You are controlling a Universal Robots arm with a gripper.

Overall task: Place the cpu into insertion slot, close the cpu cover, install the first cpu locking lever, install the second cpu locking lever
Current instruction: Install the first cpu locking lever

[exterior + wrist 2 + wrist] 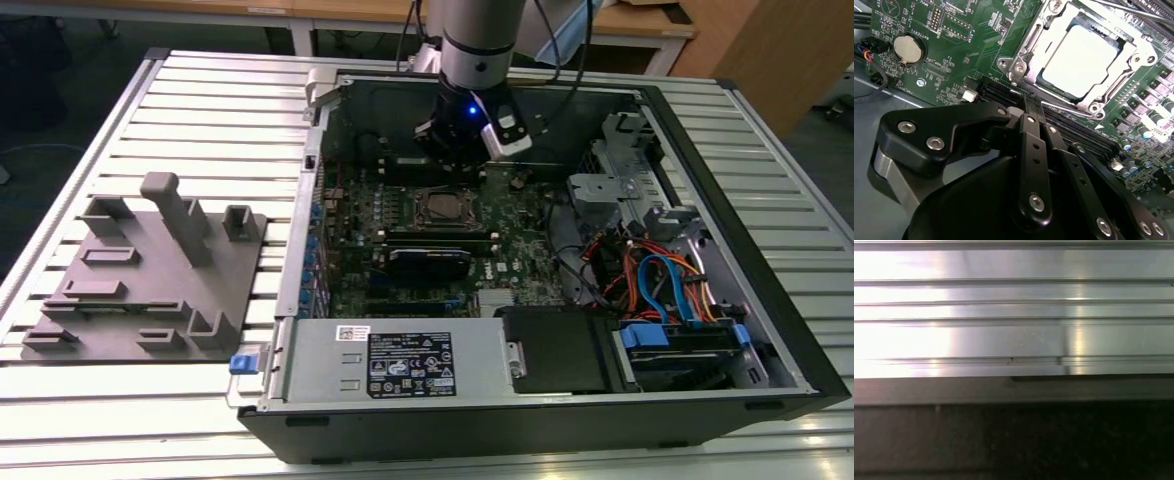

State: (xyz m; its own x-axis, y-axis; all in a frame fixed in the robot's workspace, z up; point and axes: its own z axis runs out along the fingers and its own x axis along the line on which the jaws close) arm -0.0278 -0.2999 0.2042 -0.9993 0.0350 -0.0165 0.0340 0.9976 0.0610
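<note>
The gripper [1031,107] hangs beside the insertion slot [1081,60], jaws closed together on nothing; the cpu [1079,62] sits under the cpu cover [1026,52].

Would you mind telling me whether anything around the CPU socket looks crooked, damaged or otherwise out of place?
Nothing stands out. In the second wrist view the cpu sits flat and square under the cpu cover, and the green board around it looks intact. The tool is clear of the socket, its fingers together.

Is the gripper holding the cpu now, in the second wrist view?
No. The cpu already lies in the insertion slot, and the gripper beside it holds nothing.
</note>
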